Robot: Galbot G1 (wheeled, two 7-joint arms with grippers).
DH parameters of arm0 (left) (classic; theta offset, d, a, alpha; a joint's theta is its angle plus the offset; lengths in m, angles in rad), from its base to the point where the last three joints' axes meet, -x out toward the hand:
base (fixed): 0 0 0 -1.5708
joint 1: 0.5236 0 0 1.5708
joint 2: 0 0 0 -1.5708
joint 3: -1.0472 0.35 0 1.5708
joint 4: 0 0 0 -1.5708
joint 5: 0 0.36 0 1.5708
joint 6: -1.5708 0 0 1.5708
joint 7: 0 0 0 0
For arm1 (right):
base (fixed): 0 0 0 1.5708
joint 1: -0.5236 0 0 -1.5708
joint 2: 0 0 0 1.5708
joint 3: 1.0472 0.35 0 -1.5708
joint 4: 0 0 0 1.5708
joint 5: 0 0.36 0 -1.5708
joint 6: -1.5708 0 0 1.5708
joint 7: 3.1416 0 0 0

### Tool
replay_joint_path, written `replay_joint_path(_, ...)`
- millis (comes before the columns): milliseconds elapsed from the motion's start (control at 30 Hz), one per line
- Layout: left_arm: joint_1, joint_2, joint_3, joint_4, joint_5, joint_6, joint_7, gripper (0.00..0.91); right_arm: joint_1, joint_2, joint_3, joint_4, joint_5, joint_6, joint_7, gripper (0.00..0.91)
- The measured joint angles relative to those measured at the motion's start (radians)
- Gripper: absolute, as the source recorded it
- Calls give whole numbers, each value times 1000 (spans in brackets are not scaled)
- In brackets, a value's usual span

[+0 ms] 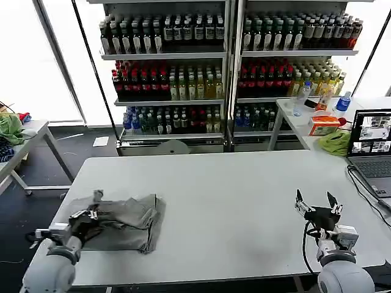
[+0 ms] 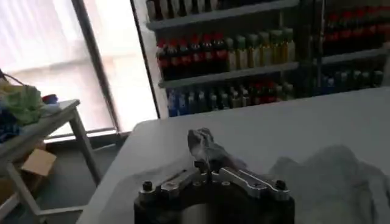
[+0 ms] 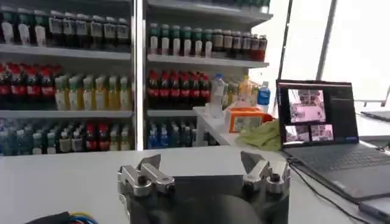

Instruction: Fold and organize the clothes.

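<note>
Both arms sit right at the bottom edge of the head view. Left gripper (image 1: 85, 218) is down at the near-left corner of the white table (image 1: 232, 183), clenched on a pinch of the grey shirt (image 1: 125, 220). From the left wrist view you can see a little peak of fabric sticking up between the closed fingers (image 2: 207, 173), so it's got a real bite, just a small one. That shirt lies crumpled in a rough half-fold by the left edge, and I can't make out the chest print or collar from here.

Right gripper (image 1: 317, 210) hovers over bare table on the right side, jaws spread wide with nothing in them, well apart from the shirt.

What worries me: with such a thin pinch, any pull could let the cloth slip out, or drag the whole bundle instead of unfolding one layer. It's also close to the table edge, so a sideways tug might slide it off. And the laptop (image 1: 372, 146) cable runs near the right arm, an easy snag.
</note>
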State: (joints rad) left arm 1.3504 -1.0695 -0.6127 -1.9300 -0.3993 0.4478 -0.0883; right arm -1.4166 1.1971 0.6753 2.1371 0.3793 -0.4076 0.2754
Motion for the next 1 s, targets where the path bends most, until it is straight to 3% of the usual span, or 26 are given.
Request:
replay_joint_path(767, -54, -73, 264, -100, 33, 72, -29, 10, -49, 25, 6, 4, -18, 11, -1, 907)
replay_joint_path(800, -55, -75, 269, -100, 34, 72, -28, 756, -49, 25, 6, 3, -18, 11, -2, 907)
replay_joint_path(833, -57, -78, 272, -98, 36, 72, -27, 907, -49, 25, 6, 3, -18, 12, -2, 907)
replay_joint_path(1000, -67, -92, 287, -77, 48, 64, -19, 907, -44, 23, 2, -2, -18, 13, -4, 907)
